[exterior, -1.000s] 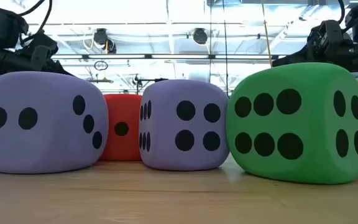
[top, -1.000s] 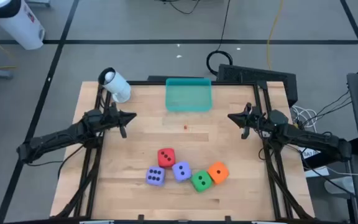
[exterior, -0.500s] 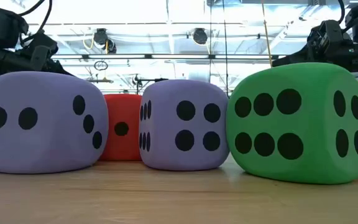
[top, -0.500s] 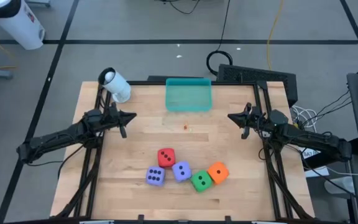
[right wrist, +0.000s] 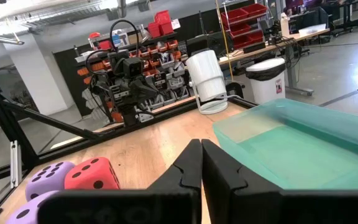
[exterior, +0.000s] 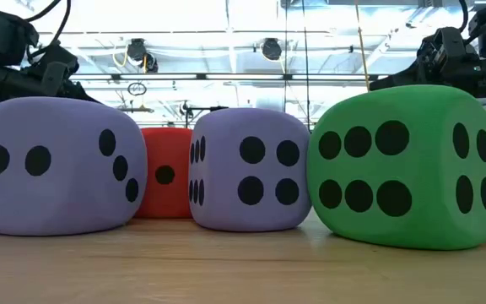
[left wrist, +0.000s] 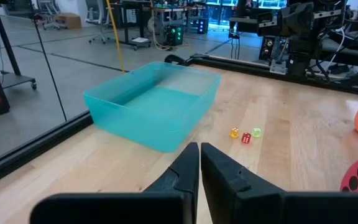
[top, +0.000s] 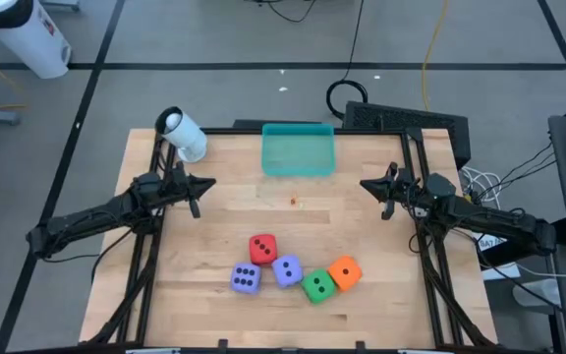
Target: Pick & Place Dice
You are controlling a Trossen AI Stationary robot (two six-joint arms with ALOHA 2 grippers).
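Observation:
Five soft dice sit in a cluster on the table near its near edge: red die (top: 262, 248), two purple-blue dice (top: 245, 278) (top: 286, 270), green die (top: 316, 286), orange die (top: 345, 272). Each rests flat on one face. The low view shows the green die (exterior: 399, 169) and the purple-blue dice (exterior: 57, 165) (exterior: 247, 169) close up. My left gripper (top: 209, 183) hovers shut by the table's left side, well short of the dice. My right gripper (top: 365, 183) hovers shut by the right side. Both wrist views show closed fingertips: left gripper (left wrist: 200, 149), right gripper (right wrist: 201, 146).
A teal tray (top: 299, 149) stands at the middle of the far edge. Three tiny dice (left wrist: 245, 135) lie on the wood between the tray and the big dice. A white cylinder (top: 182, 134) lies at the far left corner. Bare wood separates the grippers.

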